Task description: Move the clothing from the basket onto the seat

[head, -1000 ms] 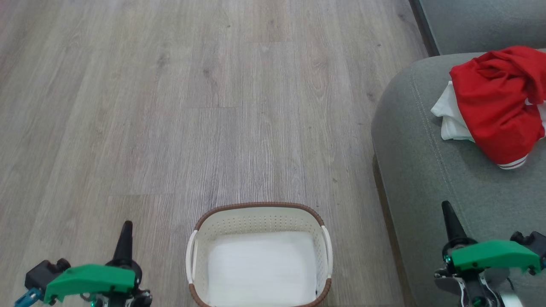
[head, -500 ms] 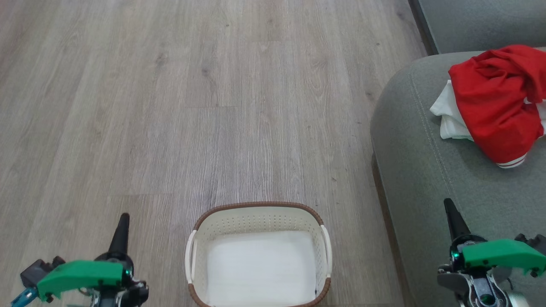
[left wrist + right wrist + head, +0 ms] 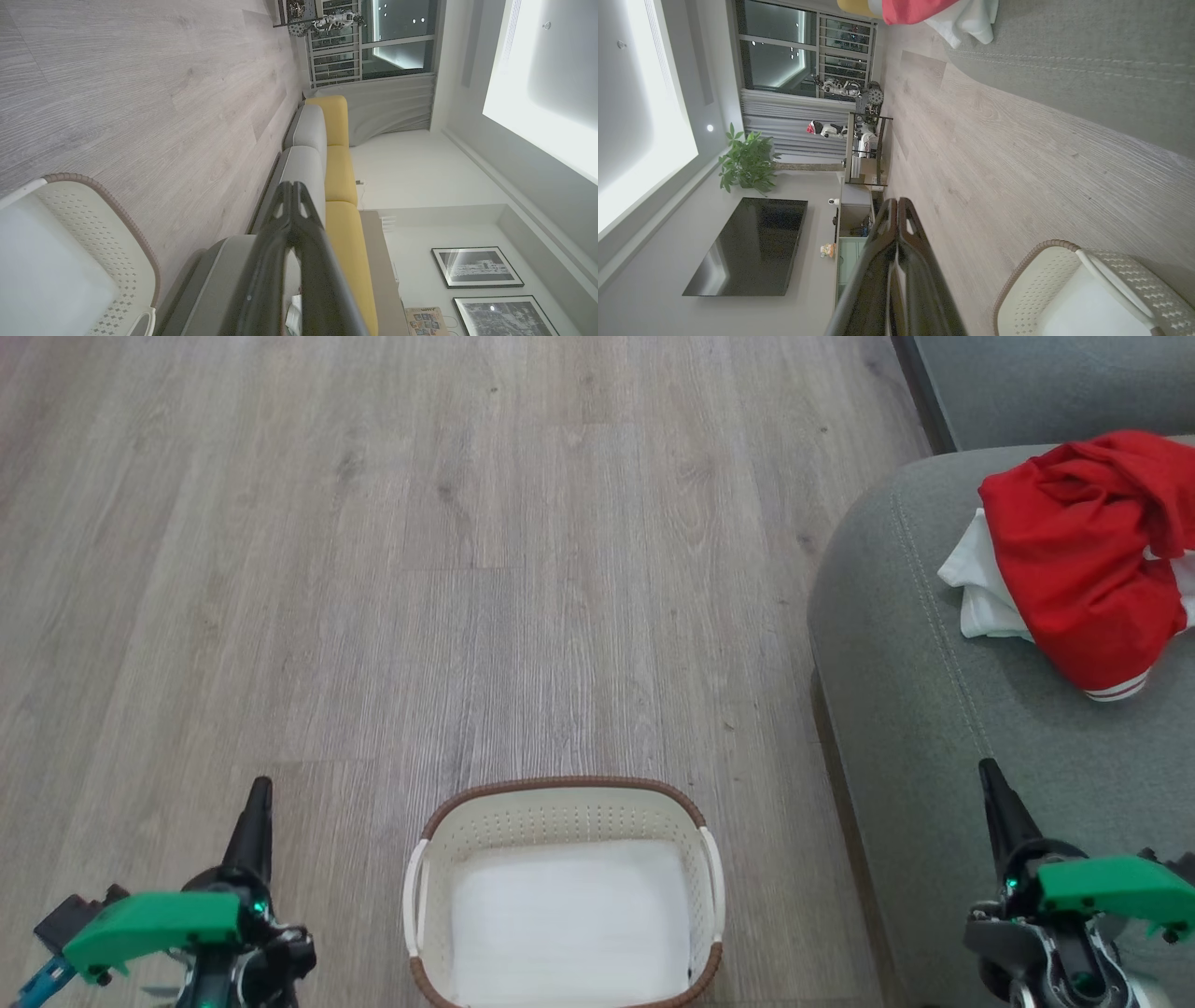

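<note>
**Basket empty, clothing on the seat, both grippers closed on nothing**

We see the clothing heaped on the seat, toward its far right part. A white fold points at the seat's rounded left edge. The heap lies ahead and to the right of the right gripper, well apart from it, with its long way running away from us. The right arm is clearly the nearer one. The left gripper hangs over the floor, across the basket from the heap.

The basket stands on the floor between the two grippers and shows only its bare white bottom. Both pairs of fingers are pressed together with nothing between them. We judge the transfer done, so no reach toward the heap seems called for.

Against a second ago, both finger points stand a little higher in the head view. Their green housings sit slightly higher too, still near its bottom edge. Basket and clothing lie as they did.
</note>
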Controlling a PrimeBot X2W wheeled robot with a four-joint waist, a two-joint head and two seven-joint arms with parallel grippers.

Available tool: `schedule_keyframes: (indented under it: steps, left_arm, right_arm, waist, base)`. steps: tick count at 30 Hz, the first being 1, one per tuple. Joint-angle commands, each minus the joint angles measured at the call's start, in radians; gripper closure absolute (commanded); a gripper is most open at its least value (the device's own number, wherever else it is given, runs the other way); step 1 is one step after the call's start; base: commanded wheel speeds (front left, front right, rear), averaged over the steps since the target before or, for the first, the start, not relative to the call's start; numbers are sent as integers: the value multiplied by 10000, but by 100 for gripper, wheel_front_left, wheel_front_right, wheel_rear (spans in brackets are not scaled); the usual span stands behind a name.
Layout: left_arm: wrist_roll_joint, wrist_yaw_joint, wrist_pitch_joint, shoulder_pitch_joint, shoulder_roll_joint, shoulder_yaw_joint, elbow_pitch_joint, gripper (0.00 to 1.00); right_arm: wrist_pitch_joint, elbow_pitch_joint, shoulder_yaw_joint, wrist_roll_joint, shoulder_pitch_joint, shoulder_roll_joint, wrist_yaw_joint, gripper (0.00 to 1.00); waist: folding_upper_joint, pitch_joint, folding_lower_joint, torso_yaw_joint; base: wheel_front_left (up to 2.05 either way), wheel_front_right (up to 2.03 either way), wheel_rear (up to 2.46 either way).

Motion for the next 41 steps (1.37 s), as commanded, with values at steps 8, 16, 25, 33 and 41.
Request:
schedule_keyframes:
  steps: [8, 16, 25, 33, 41]
  left_arm:
    - [-985, -277, 314, -797, 18, 538, -231, 100]
    - [-1248, -337, 399, -859, -1, 612, -219, 100]
    - [-1236, -337, 410, -860, -11, 626, -219, 100]
    - [-1227, -337, 419, -860, -19, 637, -219, 100]
    - [-1219, -337, 427, -861, -26, 647, -219, 100]
  right_arm:
    - [337, -543, 84, 1122, -687, -29, -2, 100]
    - [413, -579, 61, 1421, -704, -30, -2, 100]
    - [413, -579, 61, 1422, -704, -30, -2, 100]
    - [412, -579, 61, 1422, -704, -30, -2, 100]
    - [412, -579, 61, 1422, -704, -29, -2, 100]
  waist:
    - [0, 12, 0, -25]
    - [0, 16, 0, -33]
    - [0, 16, 0, -33]
    - [0, 16, 0, -33]
    - [0, 16, 0, -33]
  base:
    - [0, 0, 0]
    - [0, 0, 0]
    - [0, 0, 0]
    - [0, 0, 0]
    - [0, 0, 0]
